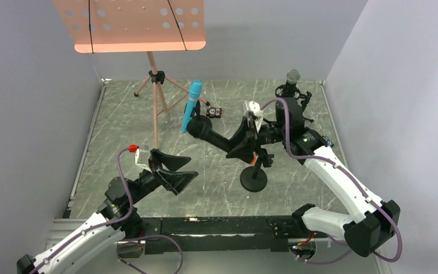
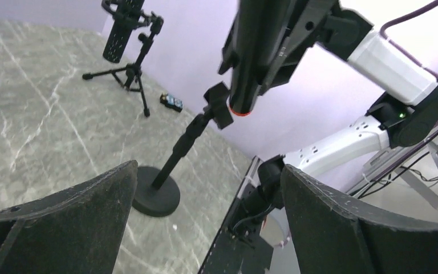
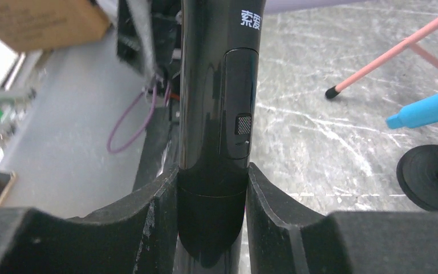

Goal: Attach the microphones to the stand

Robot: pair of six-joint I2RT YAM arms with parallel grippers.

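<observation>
Grey marbled counter [image 1: 120, 128]; bears a pink tripod stand [image 1: 157, 77] far left, black round-based stand [image 1: 254, 180] near centre, black tripod [image 2: 128, 74] far right.

The left gripper [image 2: 208, 171] shows its two black fingers [image 2: 63, 228] spread wide. Between them a black stand [image 2: 174, 157] rises from a round base near the desk [image 2: 45, 131] edge. The orange-tipped microphone [image 2: 251, 57], carried by the right arm [image 2: 388, 63], hangs tip-down just beside the stand's clip [image 2: 217, 105]. Farther back a tripod [image 2: 131, 71] holds a second microphone [image 2: 120, 34], with a small box [image 2: 171, 103] nearby.
</observation>
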